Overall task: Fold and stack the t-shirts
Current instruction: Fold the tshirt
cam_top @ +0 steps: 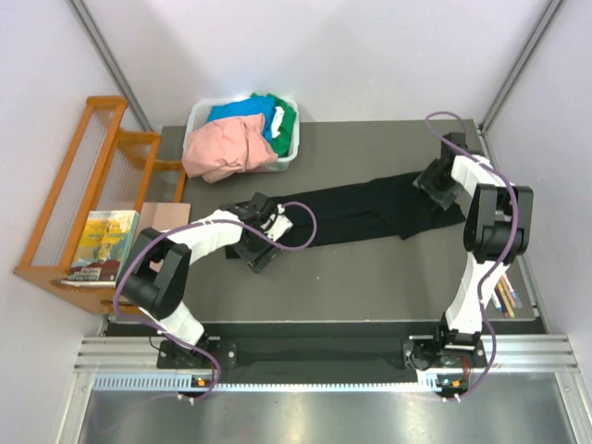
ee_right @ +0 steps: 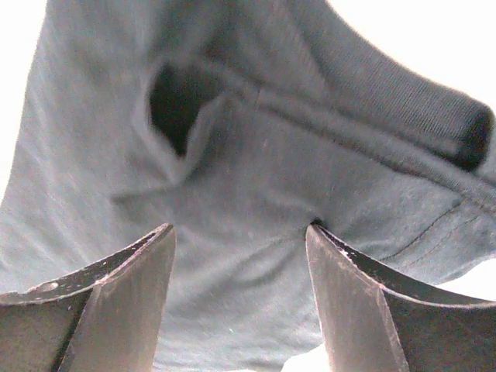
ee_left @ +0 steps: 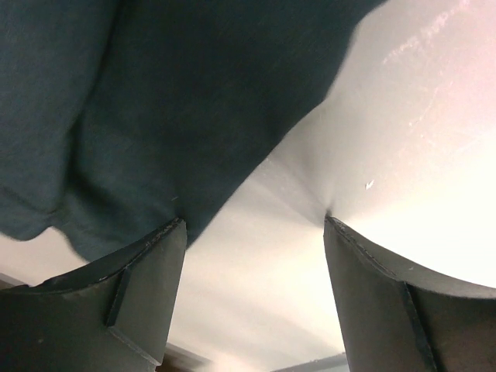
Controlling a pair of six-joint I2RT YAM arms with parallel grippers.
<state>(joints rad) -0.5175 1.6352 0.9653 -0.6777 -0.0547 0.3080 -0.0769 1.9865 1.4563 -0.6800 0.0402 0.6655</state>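
Both arms are built alike, with white shells over the long links and black housings at the joints. In the top view the left arm [cam_top: 199, 236] shows at lower left and the right arm [cam_top: 474, 277] along the right side. Each stands on a black base [cam_top: 180, 351] near the bottom of the frame. A thin purple cable [cam_top: 314, 229] loops loosely along each arm and arches out past the wrist. The left gripper [cam_top: 270, 222] and right gripper [cam_top: 433, 185] are black blocks. In the wrist views the fingers [ee_left: 147, 279] are dark, matt wedges, broad below and tapering upward, with edges scuffed grey and flecked with pale specks.
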